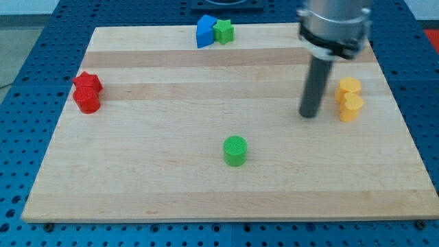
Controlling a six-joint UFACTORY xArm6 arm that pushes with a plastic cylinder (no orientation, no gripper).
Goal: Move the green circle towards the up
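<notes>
Far left of the table [137,192]: two red blocks [87,92], one touching the other, shapes hard to tell w/ certainty (top one looks star-ish). Well apart from the action, no risk there.

Far edge, left of centre: blue block [205,31] touching a green star [223,31]. These sit roughly on the line the target would travel if pushed far. Risk: push too long or slightly skewed to the left and the target runs into the pair and knocks them off the far edge.

Centre, near side: green circle [235,150], the task's thing, standing alone w/ bare wood all round. It needs to go toward the far side.

Right of it: my tip [311,114], well apart from the green circle, farther back and to the right, just beside the yellow blocks [349,99]. No jaws on this end effector, it's a bare rod; holds nothing, touches nothing as far as I can tell.

Main risks, my judgement:
- tip is on the wrong side; it must get round to the near side of the circle. A straight cut across would clip the circle sideways and send it left or nearer.
- off-centre contact on a round block means it slips off the rod and veers.
- swinging right first could nudge the yellow blocks, which are near the right edge.
</notes>
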